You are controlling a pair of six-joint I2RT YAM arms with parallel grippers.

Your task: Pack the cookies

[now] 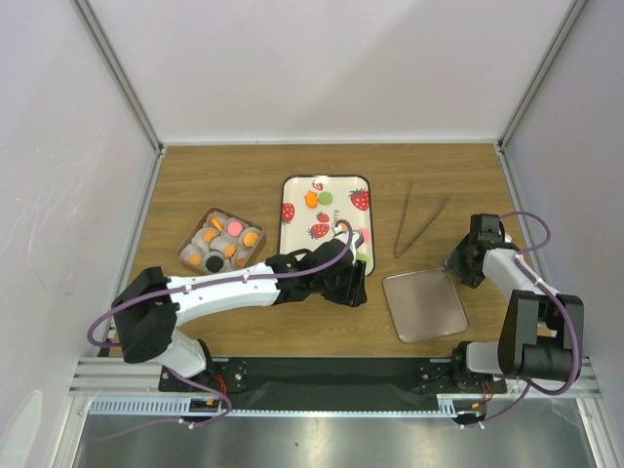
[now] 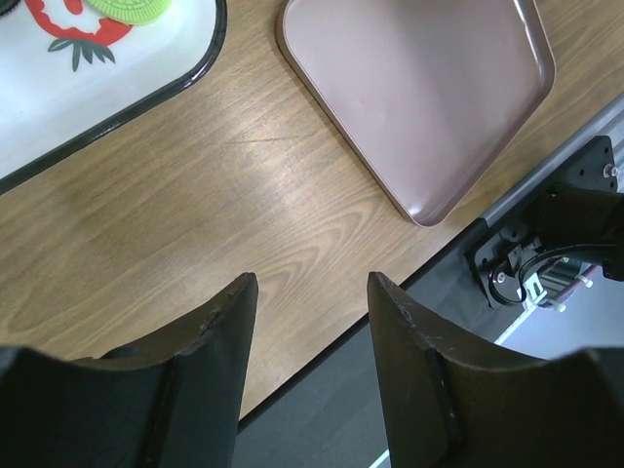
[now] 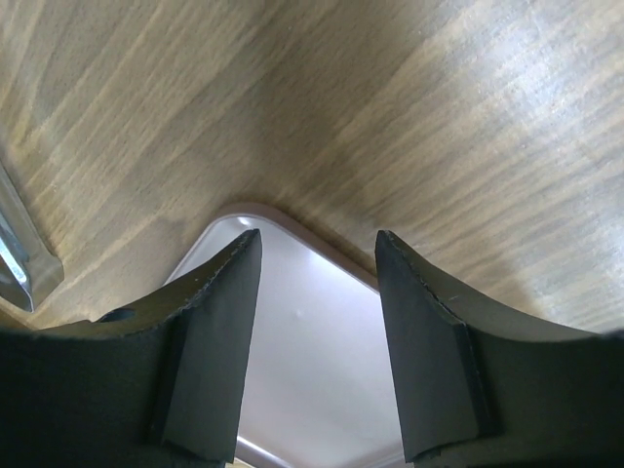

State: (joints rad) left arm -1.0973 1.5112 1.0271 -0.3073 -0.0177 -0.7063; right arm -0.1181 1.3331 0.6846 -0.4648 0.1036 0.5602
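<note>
Obs.: most cookies sit in the brown box at the left of the counter, one per pale cup, with orange, pink and black mixed. Others are loose on the strawberry-print tray at centre: an orange cookie and a green cookie lie side by side near its far end. Left gripper: jaws apart, nothing between them, hanging over bare wood between the print tray's near corner and the mauve tray. I judge it is parked there to stay within reach of the loose cookies. Right gripper: jaws apart, nothing held, straddling the mauve tray's far corner from above. This reads as lining up to take the rim so the tray can be shifted. Whether a finger touches the rim cannot be resolved from the wrist view. The mauve tray holds nothing. Metal tongs lie on the counter just beyond it, near the right gripper, held by neither arm.
</note>
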